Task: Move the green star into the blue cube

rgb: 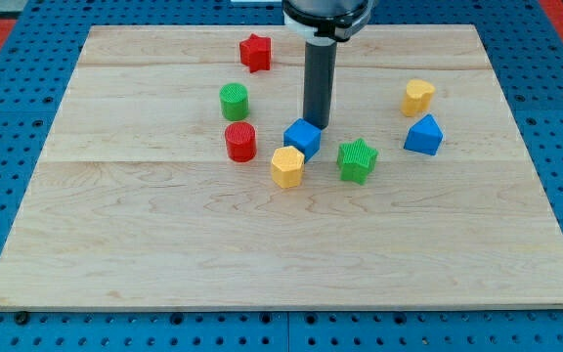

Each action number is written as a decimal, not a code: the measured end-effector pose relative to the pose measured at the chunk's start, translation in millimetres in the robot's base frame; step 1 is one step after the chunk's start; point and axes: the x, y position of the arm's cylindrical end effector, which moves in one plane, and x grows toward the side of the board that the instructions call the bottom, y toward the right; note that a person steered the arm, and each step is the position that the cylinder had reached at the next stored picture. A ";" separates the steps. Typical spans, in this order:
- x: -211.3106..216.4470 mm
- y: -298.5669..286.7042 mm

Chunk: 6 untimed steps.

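The green star (358,159) lies near the board's middle, a short way to the right of the blue cube (303,137), with a small gap between them. My tip (318,127) stands just above and to the right of the blue cube, touching or nearly touching its top right edge. The tip is up and to the left of the green star, apart from it.
A yellow hexagon block (287,166) touches the blue cube's lower left. A red cylinder (240,142) and green cylinder (234,102) stand to the left, a red star (255,52) at top. A yellow block (418,97) and blue triangular block (423,135) are at right.
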 end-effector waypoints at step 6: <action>69.2 52.4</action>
